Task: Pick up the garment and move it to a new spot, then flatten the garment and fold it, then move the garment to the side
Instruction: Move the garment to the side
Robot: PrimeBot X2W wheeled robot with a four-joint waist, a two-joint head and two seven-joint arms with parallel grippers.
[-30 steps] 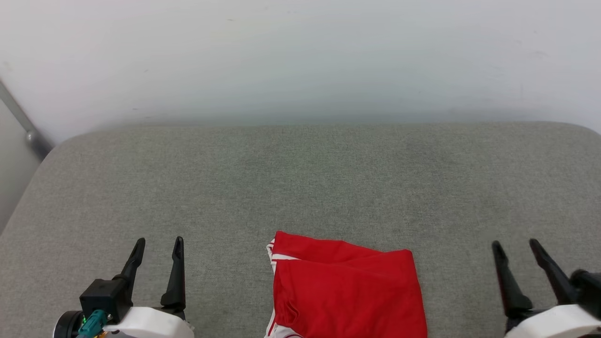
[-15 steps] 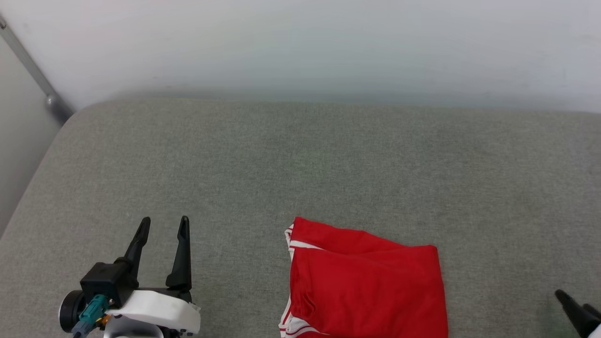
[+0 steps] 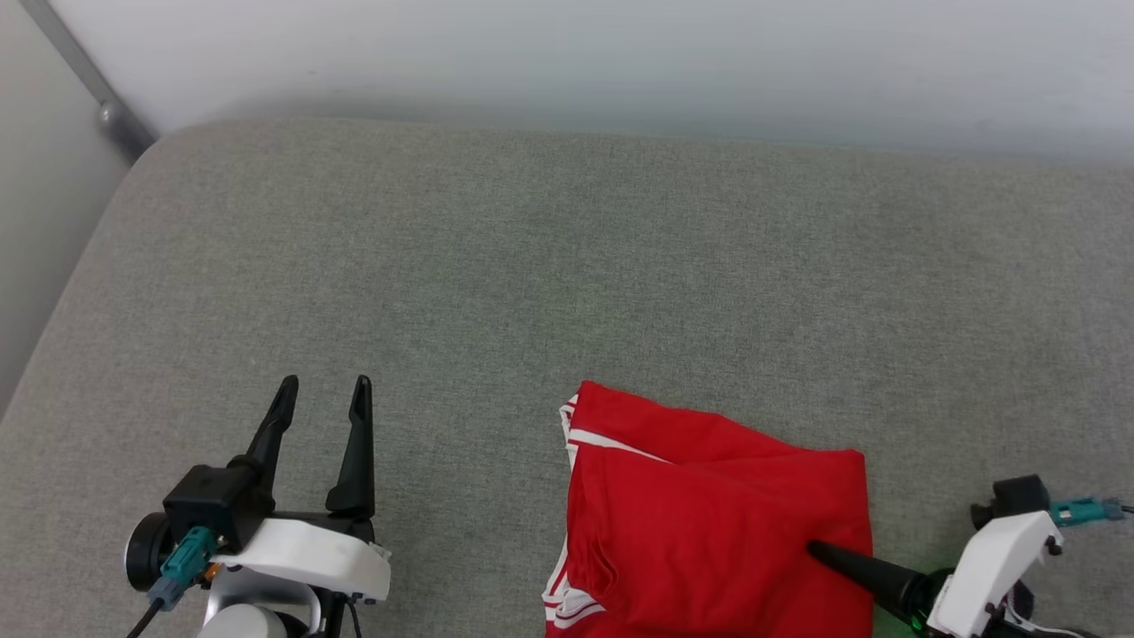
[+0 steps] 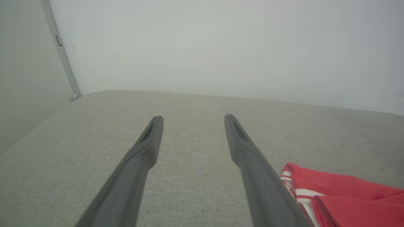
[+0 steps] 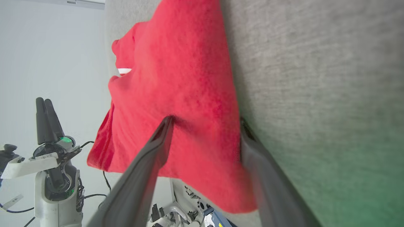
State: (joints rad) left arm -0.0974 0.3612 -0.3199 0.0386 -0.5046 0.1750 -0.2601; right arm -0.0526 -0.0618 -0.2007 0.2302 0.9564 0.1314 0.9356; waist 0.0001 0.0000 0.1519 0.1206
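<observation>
Grey fabric surface [image 3: 532, 266], white wall [image 3: 620, 62]; left hand [image 3: 324, 383] open, right hand [image 5: 205, 120] open over garment [image 3: 709, 505]

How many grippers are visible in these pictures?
2. The left gripper is at the head view's lower left, open, apart from the garment. The right gripper is at lower right, open astride the garment's edge.

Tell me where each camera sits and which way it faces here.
Head view: high on the robot, looking down at the grey cushion; left claw lower left, right claw lower right, at the garment.
Left wrist view: along its open fingers, over the cushion toward the wall.
Right wrist view: rolled sideways, its fingers straddling the garment's edge; the left claw shows too.
Shared: all three show the garment.
</observation>
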